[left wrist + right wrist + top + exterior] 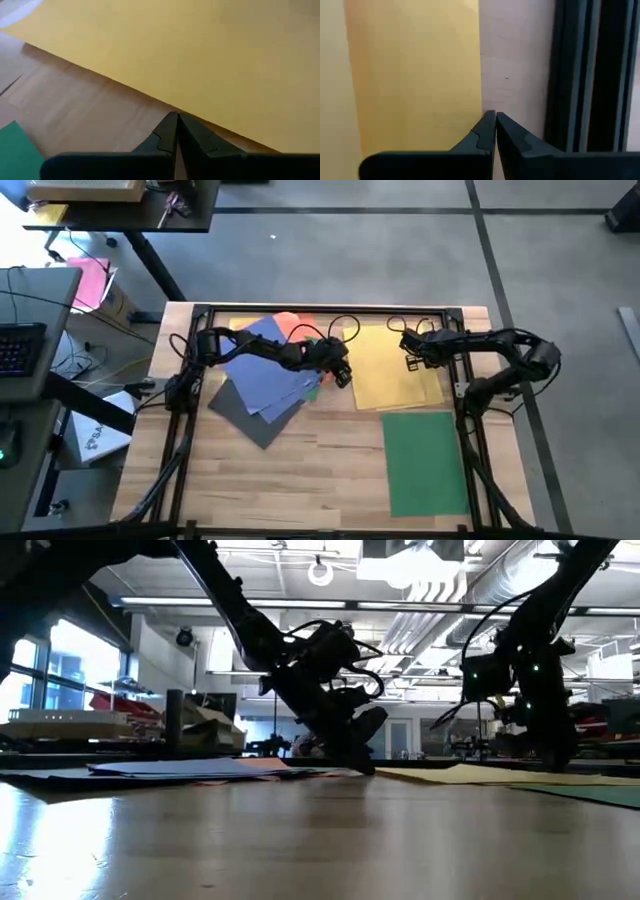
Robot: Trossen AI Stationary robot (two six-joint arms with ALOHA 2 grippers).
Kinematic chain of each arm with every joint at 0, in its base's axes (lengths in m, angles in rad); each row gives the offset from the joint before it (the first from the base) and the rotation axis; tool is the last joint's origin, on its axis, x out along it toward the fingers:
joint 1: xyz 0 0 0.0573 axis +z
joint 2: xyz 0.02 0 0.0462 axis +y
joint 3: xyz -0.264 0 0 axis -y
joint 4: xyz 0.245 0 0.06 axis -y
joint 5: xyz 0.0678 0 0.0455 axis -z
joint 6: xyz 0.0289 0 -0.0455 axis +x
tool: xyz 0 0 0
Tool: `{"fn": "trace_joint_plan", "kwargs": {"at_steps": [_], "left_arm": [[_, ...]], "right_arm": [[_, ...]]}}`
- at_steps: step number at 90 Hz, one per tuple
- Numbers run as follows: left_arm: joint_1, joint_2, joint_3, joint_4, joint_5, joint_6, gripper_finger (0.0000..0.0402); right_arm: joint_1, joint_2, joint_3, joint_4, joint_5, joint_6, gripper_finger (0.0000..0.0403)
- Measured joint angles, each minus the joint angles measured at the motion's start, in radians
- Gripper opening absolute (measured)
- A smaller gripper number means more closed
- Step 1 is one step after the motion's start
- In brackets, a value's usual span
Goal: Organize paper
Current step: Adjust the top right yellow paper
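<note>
A fanned pile of paper lies far left on the wooden table: blue sheets (265, 365) on top, a dark grey sheet (245, 415) under them, and an orange corner (295, 325) at the far side. A yellow sheet (395, 375) lies flat at far right. A green sheet (425, 460) lies flat nearer the front. My left gripper (343, 375) is shut and low between the pile and the yellow sheet, its tips (176, 115) over bare wood at the yellow edge. My right gripper (410, 360) is shut at the yellow sheet's right edge. My left gripper points down at the wood beside the yellow sheet's edge (150, 102) with nothing between its fingers; I cannot tell whether the tips touch the table. My right gripper points down at the yellow sheet's edge (479, 100); whether its tips touch the sheet, I cannot tell.
A black frame rail (580, 75) runs along the table's far edge, and more rails (178, 430) line the sides, those on the right close to my right gripper. Bare wood (290, 480) fills the near left. A desk with a keyboard (20, 350) stands off the left side.
</note>
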Motion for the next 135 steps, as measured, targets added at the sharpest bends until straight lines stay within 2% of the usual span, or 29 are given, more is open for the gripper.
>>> {"fn": "trace_joint_plan", "kwargs": {"at_steps": [28, 76, 92, 115, 121, 128, 135], "left_arm": [[-0.001, 0.003, 0.0, -0.001, -0.008, 0.0, 0.0], [-0.001, 0.003, 0.0, 0.008, -0.01, 0.002, 0.0], [-0.001, -0.013, -0.001, 0.026, -0.008, 0.015, 0.0], [0.0, -0.106, -0.006, -0.091, -0.005, 0.0, 0.0001], [-0.006, -0.128, -0.004, -0.16, 0.02, -0.01, 0.0001], [-0.017, -0.127, -0.003, -0.219, 0.101, -0.016, 0.0001], [-0.035, -0.11, 0.0, -0.217, 0.151, -0.019, 0.0]], "right_arm": [[0.055, -0.024, 0.046, 0.025, -0.116, 0.034, 0.0], [0.097, -0.056, 0.049, 0.049, -0.157, -0.07, 0.0], [0.097, -0.118, 0.049, 0.047, -0.099, -0.055, 0.0], [0.093, -0.131, 0.049, -0.038, -0.108, -0.024, 0.0], [0.108, -0.131, 0.049, -0.101, -0.135, -0.002, 0.0], [0.133, -0.131, 0.049, -0.167, -0.21, 0.001, 0.0], [0.167, -0.131, 0.045, -0.21, -0.234, 0.018, 0.0]]}}
